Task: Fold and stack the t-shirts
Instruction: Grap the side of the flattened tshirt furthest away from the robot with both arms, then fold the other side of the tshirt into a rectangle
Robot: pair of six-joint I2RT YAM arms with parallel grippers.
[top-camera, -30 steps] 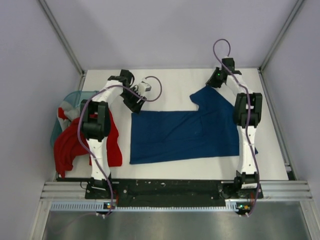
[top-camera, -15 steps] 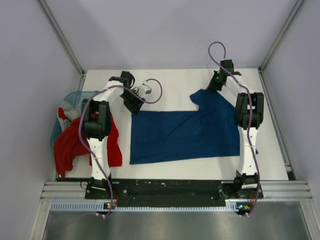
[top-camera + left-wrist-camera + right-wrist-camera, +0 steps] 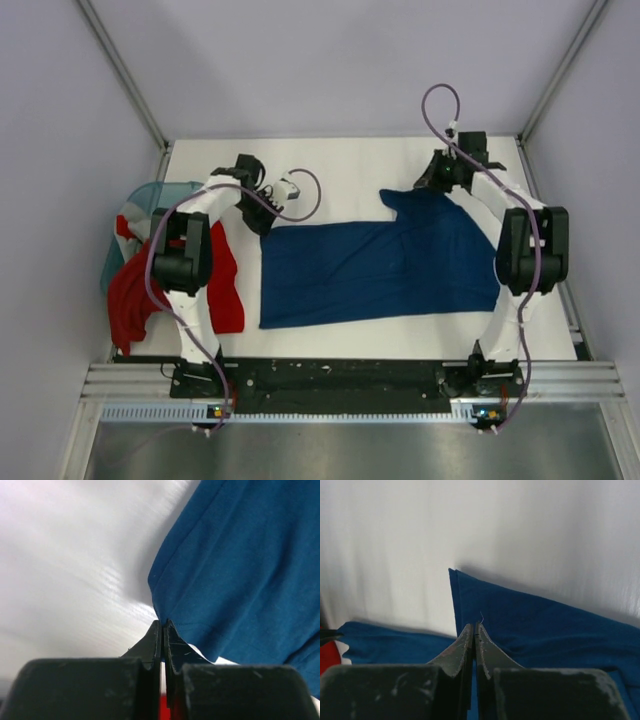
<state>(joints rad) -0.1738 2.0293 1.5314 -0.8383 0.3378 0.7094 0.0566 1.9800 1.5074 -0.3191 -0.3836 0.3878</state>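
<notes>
Navy shirt [image 3: 370, 265] lies spread flat at table centre, one sleeve out at 1 o'clock; I judge no fold complete. Left gripper [image 3: 262, 218] is at its 10 o'clock corner, jaws pressed together at the hem. Right gripper [image 3: 425, 183] is likewise closed at the sleeve. Whether either nips cloth, I cannot tell. Red shirt [image 3: 135, 285] and grey-white shirt [image 3: 128, 213] are heaped unfolded on the basket [image 3: 150, 192] at 9 o'clock. Nothing is stacked.

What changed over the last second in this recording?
The right arm swung its elbow outward to the right, and the right gripper rose at the blue t-shirt sleeve. The left gripper shifted slightly nearer, to the shirt's far-left corner. Both are shut now; whether on cloth is unclear. The blue t-shirt's sleeve shifted nearer; the red t-shirt and basket stayed put.
</notes>
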